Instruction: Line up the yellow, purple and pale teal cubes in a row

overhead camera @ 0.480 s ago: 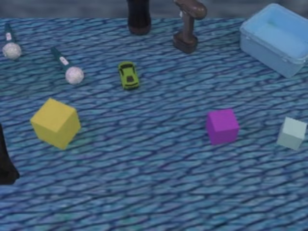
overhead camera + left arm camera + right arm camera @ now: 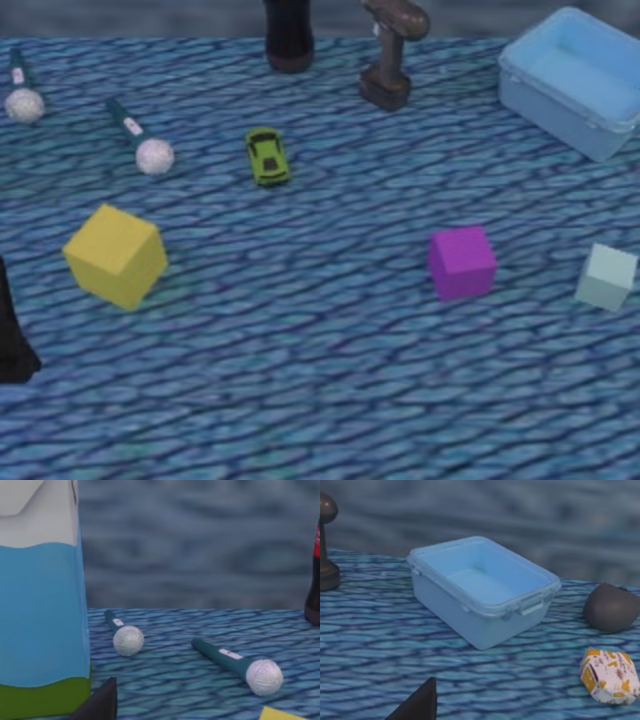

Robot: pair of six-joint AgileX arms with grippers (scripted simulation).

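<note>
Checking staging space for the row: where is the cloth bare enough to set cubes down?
Bare: the wide stretch between the large mustard-yellow cube and the smaller magenta-purple cube, and the whole near strip below them. Crowded: the far edge, with two teal microphones, lime-green toy car and light blue plastic box.

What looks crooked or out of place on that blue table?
Nothing is spilled or broken. The yellow cube sits turned at an angle at the left, far apart from the purple cube and pale teal cube at the right, so no row exists yet.

A lime-green toy car (image 2: pixel 267 157) sits at about eleven o'clock of the table's middle. Two teal-handled microphones (image 2: pixel 141 140) lie toward ten o'clock. A light blue box (image 2: pixel 575 85) stands at two o'clock.
</note>
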